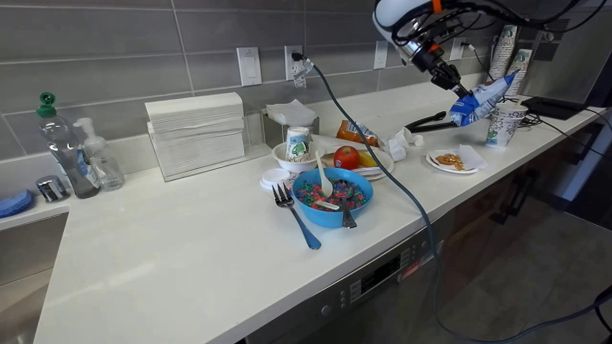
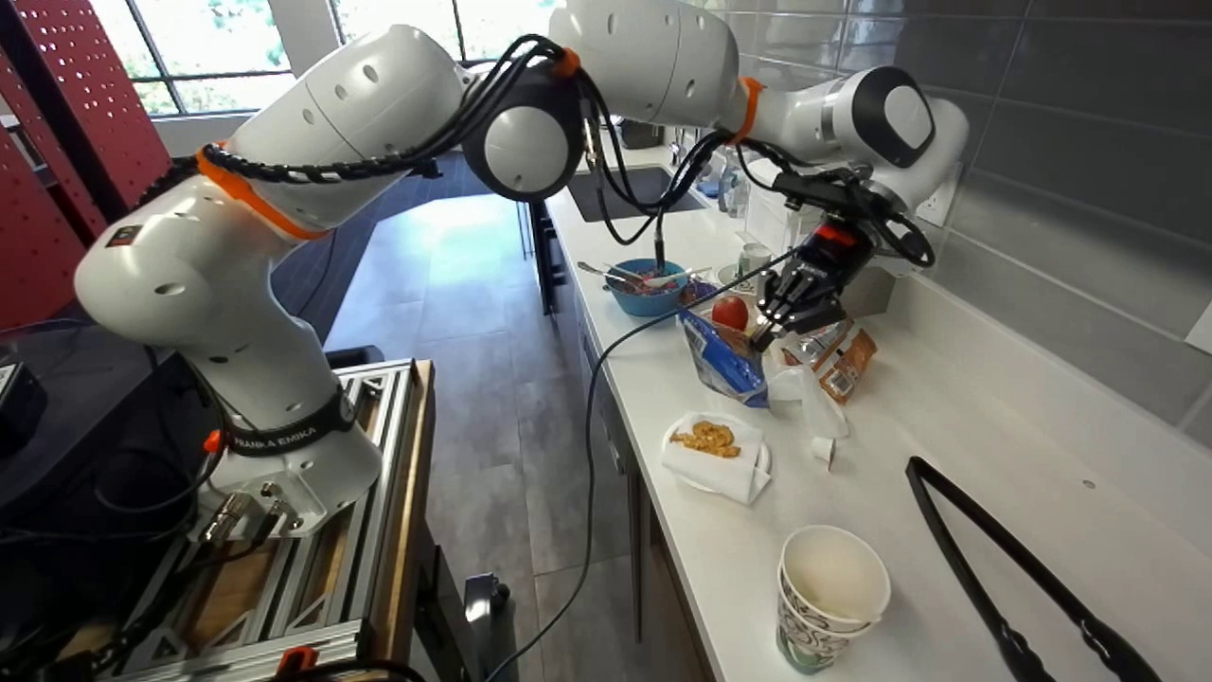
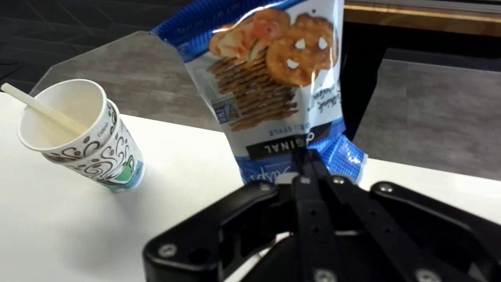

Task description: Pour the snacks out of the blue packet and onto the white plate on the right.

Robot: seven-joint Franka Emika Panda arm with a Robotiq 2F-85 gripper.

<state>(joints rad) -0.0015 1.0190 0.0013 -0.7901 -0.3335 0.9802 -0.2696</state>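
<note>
My gripper (image 1: 460, 90) is shut on the blue packet (image 1: 485, 99) and holds it above the counter, tilted; the fingertips (image 3: 309, 160) pinch it near one end in the wrist view. The packet (image 3: 270, 86) shows its white printed face there, and it hangs beside the gripper (image 2: 762, 336) in an exterior view (image 2: 721, 365). I cannot tell what is inside it. The snacks (image 1: 450, 160) lie in a small heap on a napkin on the white plate (image 1: 452, 170), near the counter's front edge. They also show in an exterior view (image 2: 708, 439). The wrist view does not show the plate.
A paper cup (image 1: 506, 125) stands near the plate; the wrist view shows a stick in it (image 3: 90, 137). Black tongs (image 2: 1018, 568) lie toward the wall. A blue bowl (image 1: 330, 217), an apple (image 1: 346, 157) and an orange bag (image 1: 356, 132) stand farther along. A cable (image 1: 397, 179) crosses the counter.
</note>
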